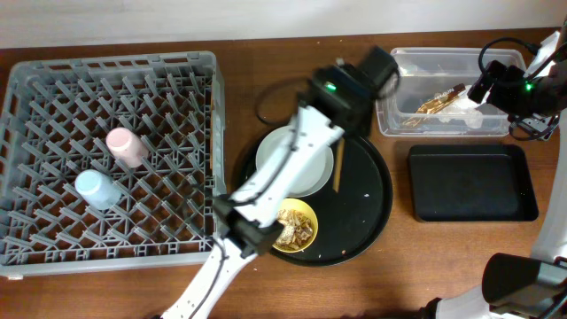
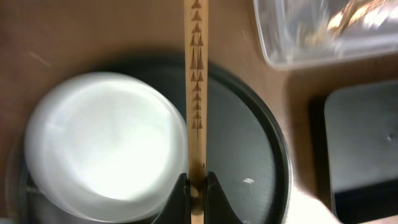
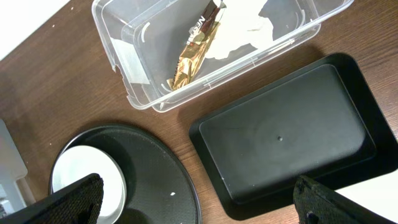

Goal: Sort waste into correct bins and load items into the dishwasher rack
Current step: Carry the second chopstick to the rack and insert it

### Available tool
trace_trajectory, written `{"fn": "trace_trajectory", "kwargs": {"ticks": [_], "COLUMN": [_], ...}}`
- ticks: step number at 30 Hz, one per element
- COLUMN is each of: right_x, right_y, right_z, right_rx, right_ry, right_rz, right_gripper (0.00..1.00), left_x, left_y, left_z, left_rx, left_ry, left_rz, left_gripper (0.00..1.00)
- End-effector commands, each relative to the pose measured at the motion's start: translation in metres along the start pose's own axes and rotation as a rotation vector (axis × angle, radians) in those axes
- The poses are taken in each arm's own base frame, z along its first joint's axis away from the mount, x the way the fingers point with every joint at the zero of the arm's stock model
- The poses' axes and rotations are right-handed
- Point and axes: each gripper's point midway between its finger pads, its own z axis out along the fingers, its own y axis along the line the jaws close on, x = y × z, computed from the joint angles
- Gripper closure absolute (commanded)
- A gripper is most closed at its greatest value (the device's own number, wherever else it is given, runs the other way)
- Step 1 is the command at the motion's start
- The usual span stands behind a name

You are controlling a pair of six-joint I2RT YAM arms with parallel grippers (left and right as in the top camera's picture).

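wooden thin chopsticks (image 2: 196, 93) sit pinched in your left gripper (image 2: 197, 186), over the round black tray (image 2: 249, 143) beside the round grey plate (image 2: 106, 143); your right gripper (image 3: 198, 190) hangs open by the clear rectangular plastic tub (image 3: 124, 62).

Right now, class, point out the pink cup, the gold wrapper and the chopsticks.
pink cup (image 1: 126, 146): overhead view, on the middle of its body.
gold wrapper (image 3: 196, 46): right wrist view, on its creased middle.
chopsticks (image 2: 196, 93): left wrist view, on the patterned shaft.
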Motion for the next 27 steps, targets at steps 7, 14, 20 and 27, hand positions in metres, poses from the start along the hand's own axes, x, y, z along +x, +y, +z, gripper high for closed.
{"fn": "trace_trajectory", "kwargs": {"ticks": [7,14,20,27], "right_x": [-0.003,-0.003,-0.003,-0.003], "right_y": [0.0,0.0,0.0,0.0], "right_z": [-0.006,-0.006,-0.006,-0.006], "right_rx": [0.001,0.001,0.001,0.001], "right_ry": [-0.021,-0.021,-0.021,-0.021], "right_rz": [-0.001,-0.001,-0.001,-0.001], "right_gripper": [0.01,0.01,0.01,0.01], "left_x": [-0.087,-0.085,-0.077,-0.068], "left_y": [0.215,0.287,0.324,0.324], "left_z": [-0.085,-0.04,-0.002,0.033], "left_rx": [-0.404,-0.117,0.051,0.141], "left_ry": [-0.259,-0.08,-0.018,0.025], "left_rz": [-0.126,-0.078,-0.099,-0.119], "left_gripper": [0.99,1.0,1.0,1.0]}}
